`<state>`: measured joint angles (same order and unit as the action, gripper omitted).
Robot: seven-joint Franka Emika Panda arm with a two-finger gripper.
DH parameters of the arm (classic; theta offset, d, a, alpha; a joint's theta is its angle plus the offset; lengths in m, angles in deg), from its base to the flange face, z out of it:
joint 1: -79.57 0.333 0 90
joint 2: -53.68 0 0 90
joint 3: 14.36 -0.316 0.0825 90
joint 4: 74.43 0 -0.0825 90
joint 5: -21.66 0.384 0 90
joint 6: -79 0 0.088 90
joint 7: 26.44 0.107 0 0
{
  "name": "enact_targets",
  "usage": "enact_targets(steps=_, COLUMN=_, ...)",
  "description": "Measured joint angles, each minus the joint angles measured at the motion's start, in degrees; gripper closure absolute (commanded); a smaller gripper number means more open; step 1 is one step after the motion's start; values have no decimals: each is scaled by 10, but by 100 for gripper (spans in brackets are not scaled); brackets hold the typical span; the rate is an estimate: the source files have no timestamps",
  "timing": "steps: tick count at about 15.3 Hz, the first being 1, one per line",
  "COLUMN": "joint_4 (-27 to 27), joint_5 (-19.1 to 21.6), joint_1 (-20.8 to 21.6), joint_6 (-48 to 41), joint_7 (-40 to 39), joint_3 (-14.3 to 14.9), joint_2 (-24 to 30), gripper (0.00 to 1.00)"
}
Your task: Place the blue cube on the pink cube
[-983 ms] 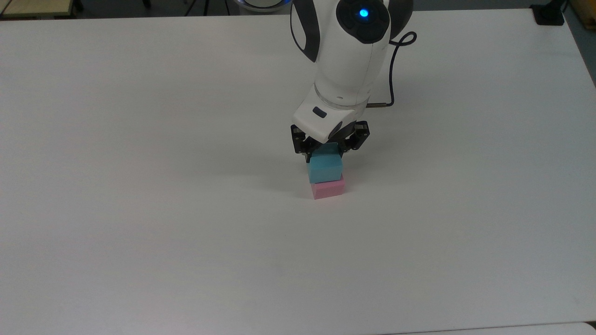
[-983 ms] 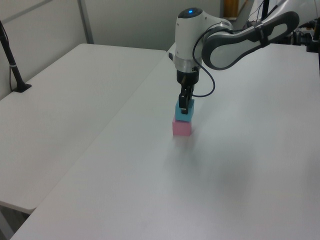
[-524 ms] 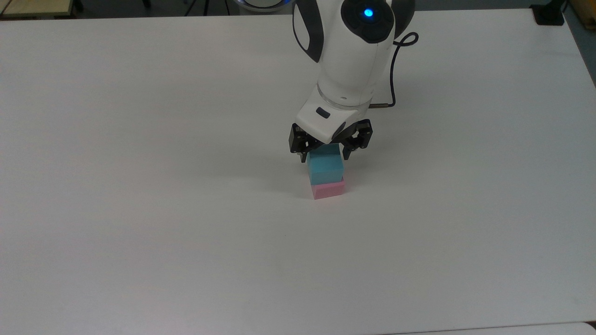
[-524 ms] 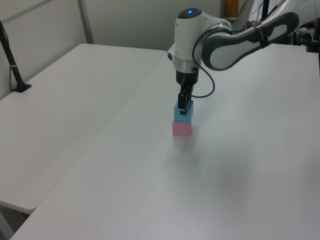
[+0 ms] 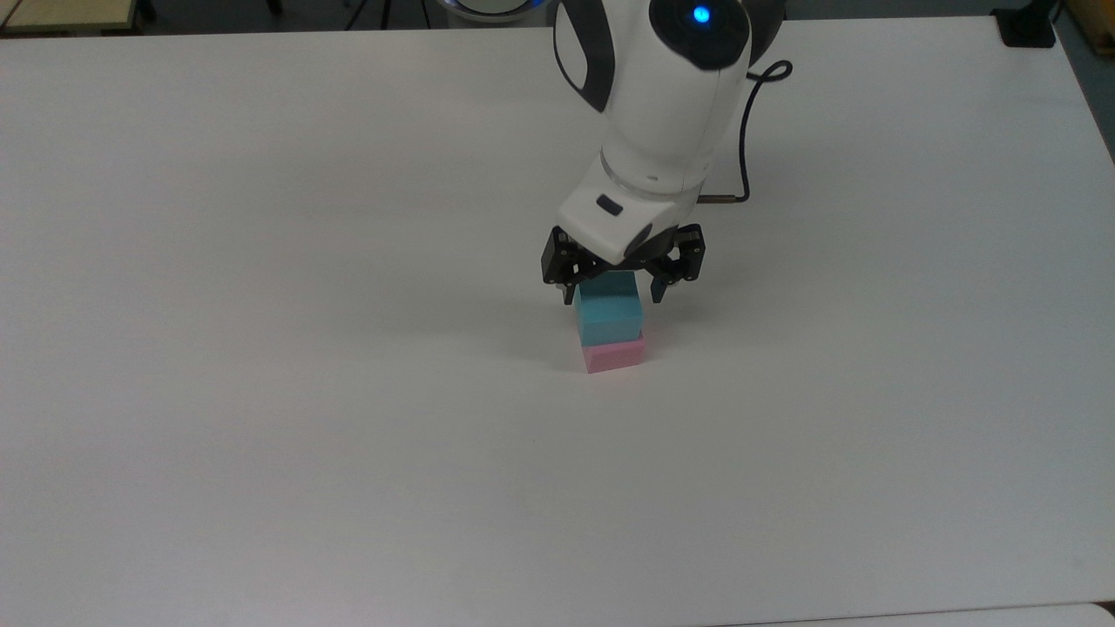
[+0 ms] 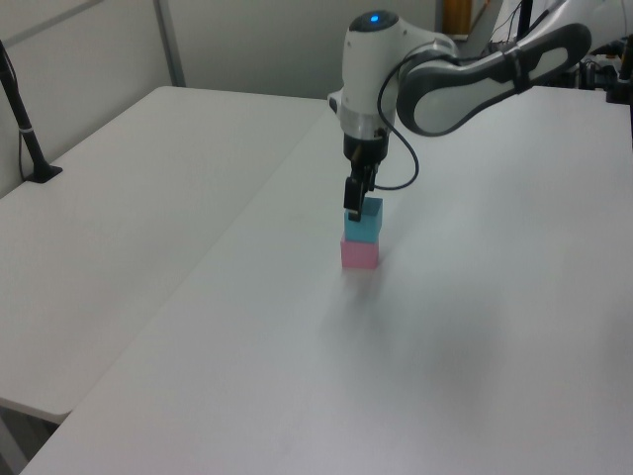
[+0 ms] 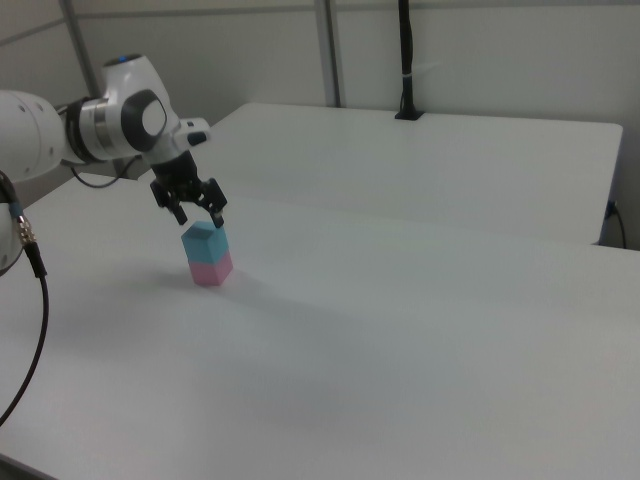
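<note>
Your arm [image 5: 662, 96] wears a glossy white shell with dark grey, near-black panels set into its sides; in the left view one long dark inset [image 6: 475, 84] runs along the forearm link. On the rounded black cap a small blue light [image 5: 700, 14] glows. At about 4 o'clock from that light, in the top view, a thin black cable [image 5: 746, 131] loops out and plugs in beside the wrist. A pale ring marks the wrist joint, and the white hand block below it carries a small dark oval button [image 5: 607, 205]. Your gripper [image 5: 620, 283] is black, with two stubby, jointed fingers [image 7: 215, 212].
</note>
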<state>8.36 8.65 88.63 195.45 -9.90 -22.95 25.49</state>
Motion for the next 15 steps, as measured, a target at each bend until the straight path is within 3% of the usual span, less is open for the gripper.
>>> enact_targets(steps=3, joint_4=-9, joint_5=0, joint_1=-13, joint_6=-75, joint_7=66, joint_3=1, joint_2=47, gripper=0)
enact_targets(steps=6, joint_4=-10, joint_5=29, joint_1=-71, joint_6=-178, joint_7=83, joint_3=3, joint_2=126, gripper=0)
enact_targets(steps=9, joint_4=-8, joint_5=66, joint_1=-134, joint_6=-231, joint_7=73, joint_3=5, joint_2=189, gripper=0)
enact_targets(steps=12, joint_4=10, joint_5=77, joint_1=-165, joint_6=-251, joint_7=40, joint_3=10, joint_2=236, gripper=0)
enact_targets(steps=15, joint_4=31, joint_5=115, joint_1=-173, joint_6=-254, joint_7=-6, joint_3=50, joint_2=269, gripper=0)
